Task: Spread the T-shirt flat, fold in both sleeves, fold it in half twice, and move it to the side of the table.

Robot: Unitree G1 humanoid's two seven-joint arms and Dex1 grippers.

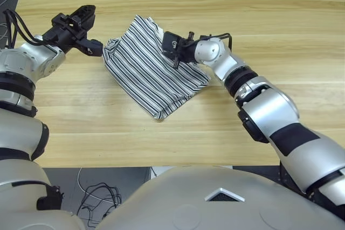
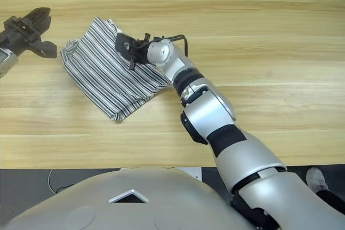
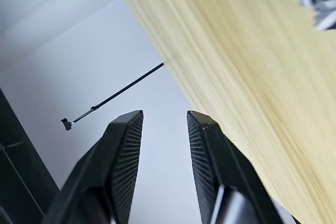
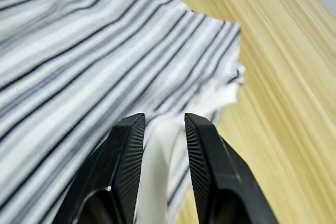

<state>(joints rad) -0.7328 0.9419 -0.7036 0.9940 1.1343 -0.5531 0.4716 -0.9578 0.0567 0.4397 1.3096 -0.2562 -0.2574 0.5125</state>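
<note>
From the head, the T-shirt (image 1: 151,74) lies folded into a rough rectangle, skewed on the pale wood-grain counter (image 1: 242,4), its soft fabric banded with fine black, grey and white stripes and its edges slightly rumpled. The left claw (image 1: 90,30) sits just beside the shirt's left corner. Its wrist view shows ribbed black fingers (image 3: 128,150) parted with nothing between them, looking past the counter's edge at a thin black pole (image 3: 115,95). The right claw (image 1: 172,49) rests on the shirt's upper right part. Close up, its ribbed fingers (image 4: 202,150) stand parted over a plain white fold, and I cannot tell whether they pinch it.
</note>
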